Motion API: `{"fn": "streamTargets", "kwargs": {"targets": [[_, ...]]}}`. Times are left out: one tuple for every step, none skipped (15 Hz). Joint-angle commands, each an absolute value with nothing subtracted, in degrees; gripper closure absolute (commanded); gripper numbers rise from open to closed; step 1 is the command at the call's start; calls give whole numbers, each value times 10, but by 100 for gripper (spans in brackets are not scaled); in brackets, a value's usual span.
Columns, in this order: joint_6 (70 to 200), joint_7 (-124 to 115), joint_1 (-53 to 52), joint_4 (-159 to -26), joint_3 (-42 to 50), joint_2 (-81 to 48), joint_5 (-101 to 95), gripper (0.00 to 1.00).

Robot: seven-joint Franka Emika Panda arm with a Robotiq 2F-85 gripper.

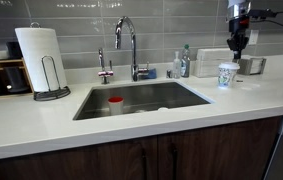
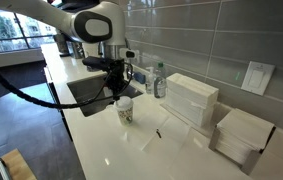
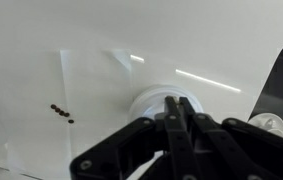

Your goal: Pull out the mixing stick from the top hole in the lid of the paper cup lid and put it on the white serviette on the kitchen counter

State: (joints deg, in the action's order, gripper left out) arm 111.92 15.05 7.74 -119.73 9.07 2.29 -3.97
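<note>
The paper cup (image 1: 227, 76) with its white lid (image 3: 146, 100) stands on the white kitchen counter (image 1: 131, 125), and it also shows in an exterior view (image 2: 125, 112). My gripper (image 3: 178, 100) hangs straight above the lid in both exterior views (image 1: 238, 52) (image 2: 118, 93). Its fingers are pressed together over the lid's top. The mixing stick is hidden between them. The white serviette (image 3: 91, 80) lies flat beside the cup, with a few dark specks on it, and it also shows in an exterior view (image 2: 156, 135).
A steel sink (image 1: 141, 98) holds a red-topped container (image 1: 115, 104). A faucet (image 1: 131, 45) stands behind it and bottles (image 1: 184, 62) beside it. A paper towel roll (image 1: 41, 60) stands far along the counter. White napkin stacks (image 2: 191, 100) sit behind the serviette.
</note>
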Motion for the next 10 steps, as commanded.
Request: {"fn": "streamTargets", "kwargs": {"targets": [[1091,160,80,-1188,91,35,-35,98],[1087,159,80,-1184,91,37,-35,98],[1085,158,80,-1180,91,38,-35,98],[1080,158,80,-1175,91,38,-34,98],[1077,155,80,-1171,91,40,-35,98],[1067,144,79,-1164,90,40,-38,98],[1054,143,79,-1156,90,39,-38,98],[1046,138,79,-1151,89,40,-39,98],[1037,136,78,-1144,89,40,-39,98],[1028,134,78,-1138,89,40,-40,98]]}}
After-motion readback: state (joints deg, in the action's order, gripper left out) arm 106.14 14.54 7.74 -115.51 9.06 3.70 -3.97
